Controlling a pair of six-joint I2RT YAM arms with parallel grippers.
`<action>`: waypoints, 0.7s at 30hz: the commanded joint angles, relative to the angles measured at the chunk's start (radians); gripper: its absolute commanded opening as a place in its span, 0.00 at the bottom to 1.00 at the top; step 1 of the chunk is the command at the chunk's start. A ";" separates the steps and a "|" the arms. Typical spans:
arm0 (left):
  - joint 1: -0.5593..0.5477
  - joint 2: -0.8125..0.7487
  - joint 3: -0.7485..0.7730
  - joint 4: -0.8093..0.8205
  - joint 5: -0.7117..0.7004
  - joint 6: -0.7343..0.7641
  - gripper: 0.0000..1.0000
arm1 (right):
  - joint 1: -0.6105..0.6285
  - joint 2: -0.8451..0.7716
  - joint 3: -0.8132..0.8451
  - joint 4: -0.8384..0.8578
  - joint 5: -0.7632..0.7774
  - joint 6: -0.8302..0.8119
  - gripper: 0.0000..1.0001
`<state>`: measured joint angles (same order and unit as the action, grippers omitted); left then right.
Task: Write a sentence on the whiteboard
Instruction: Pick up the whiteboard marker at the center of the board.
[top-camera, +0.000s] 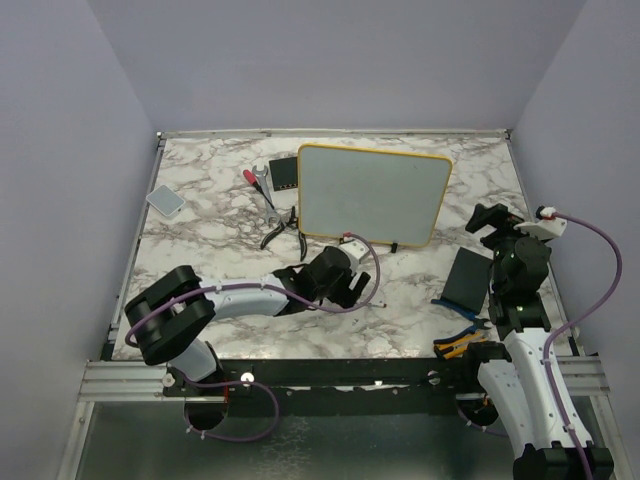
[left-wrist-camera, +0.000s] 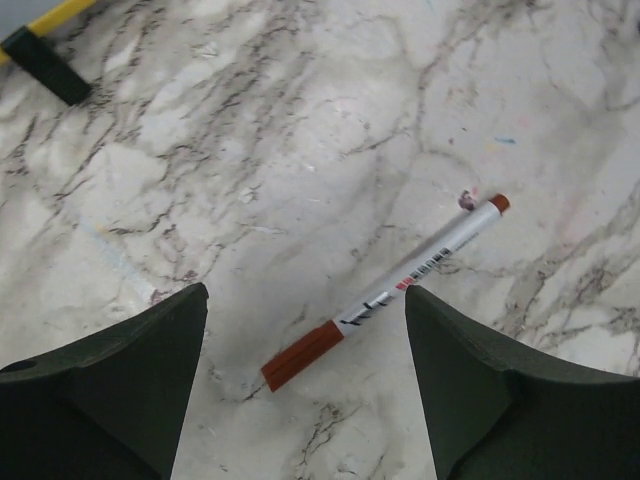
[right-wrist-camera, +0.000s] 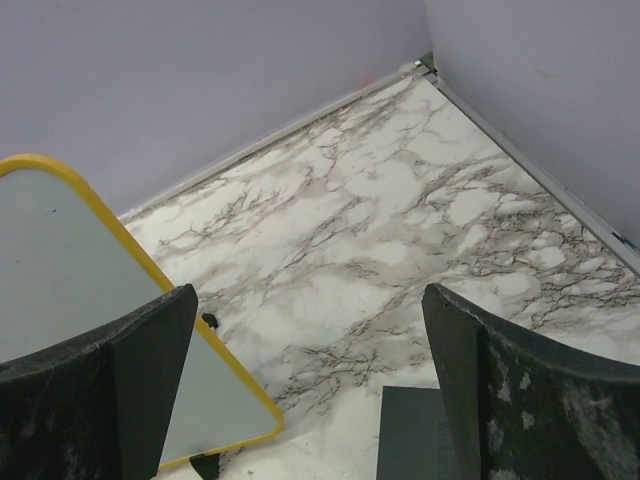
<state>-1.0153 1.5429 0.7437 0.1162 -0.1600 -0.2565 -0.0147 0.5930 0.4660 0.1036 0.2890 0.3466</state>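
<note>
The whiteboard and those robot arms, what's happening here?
Two robot arms are meant to write on the whiteboard, but no writing shows on it from above. The left gripper hangs open over a capped marker lying on the marble table, not gripping it. The right gripper is open and empty too, beside the board's right edge.

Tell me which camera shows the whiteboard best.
The top external view: it shows the whole whiteboard, yellow frame and all four corners. The right wrist view catches only two rounded corners at its left side; the left wrist view shows just a sliver of frame and a black foot.
</note>
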 joint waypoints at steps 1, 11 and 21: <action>-0.026 0.031 0.045 -0.025 0.160 0.123 0.81 | -0.002 0.008 0.017 -0.014 -0.031 -0.010 0.98; -0.075 0.097 0.042 -0.015 0.100 0.176 0.79 | -0.003 0.008 0.014 -0.014 -0.032 -0.010 0.98; -0.214 0.196 0.070 -0.011 -0.157 0.207 0.52 | -0.003 0.008 0.017 -0.019 -0.028 -0.012 0.98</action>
<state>-1.1881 1.6737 0.7906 0.1200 -0.1528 -0.0772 -0.0143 0.6060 0.4660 0.1024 0.2710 0.3462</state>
